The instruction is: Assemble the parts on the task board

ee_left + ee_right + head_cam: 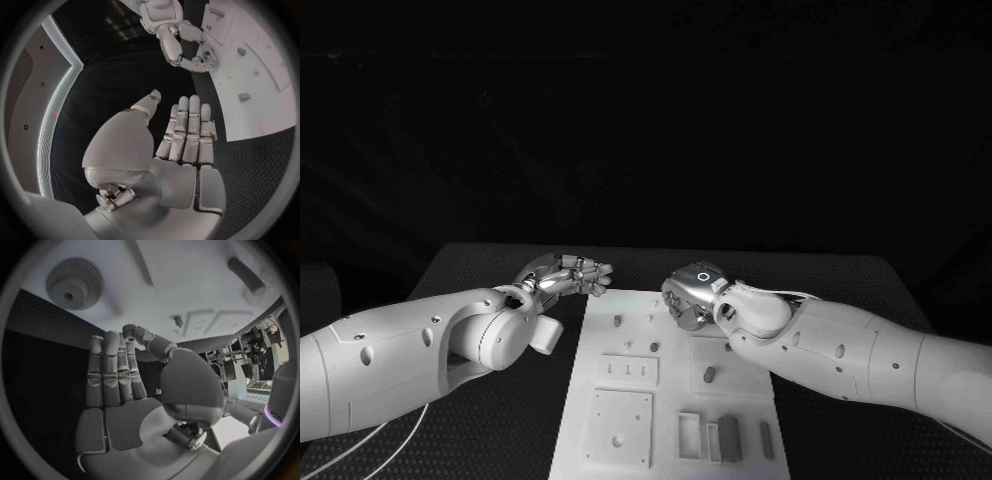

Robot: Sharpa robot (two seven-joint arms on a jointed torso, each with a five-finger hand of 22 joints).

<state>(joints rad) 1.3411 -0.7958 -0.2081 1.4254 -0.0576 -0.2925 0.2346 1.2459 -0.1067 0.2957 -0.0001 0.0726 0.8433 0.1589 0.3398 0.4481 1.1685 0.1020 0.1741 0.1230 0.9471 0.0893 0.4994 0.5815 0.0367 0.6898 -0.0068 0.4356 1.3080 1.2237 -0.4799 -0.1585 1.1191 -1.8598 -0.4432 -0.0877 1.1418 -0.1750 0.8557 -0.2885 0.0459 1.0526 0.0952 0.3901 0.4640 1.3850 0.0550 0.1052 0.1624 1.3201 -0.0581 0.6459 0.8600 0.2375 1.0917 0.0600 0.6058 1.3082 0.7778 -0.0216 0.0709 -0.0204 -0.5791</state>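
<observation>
Your task board [625,420] lies in the middle of the black table [473,265], a long white plate running from between the two hands toward the near edge, where the frame cuts it off. You can read no writing, brand or label on it in any view. On it you see raised square plates and small parts: a short dark peg [710,375] near the middle, and a cluster of upright grey blocks [727,438] at the near right. Their exact shapes are hard to make out from the head camera.

From the right wrist view you get the board closer: a toothed gear [74,286] sits flat on it, a dark cylinder [246,275] lies near the far rim, and a tiny peg [179,320] stands just past the fingertips.

Your left hand [567,275] hovers at the board's far left corner, off its edge; in its wrist view its fingers [189,127] lie straight and pressed side by side, thumb apart, holding nothing. Your right hand [689,295] is over the far end of the board; its fingers [115,367] are bent towards the thumb, pinching a small toothed gear. From the head view you can tell that the left hand is raised clear of the board, but you cannot tell whether the right hand touches it.
</observation>
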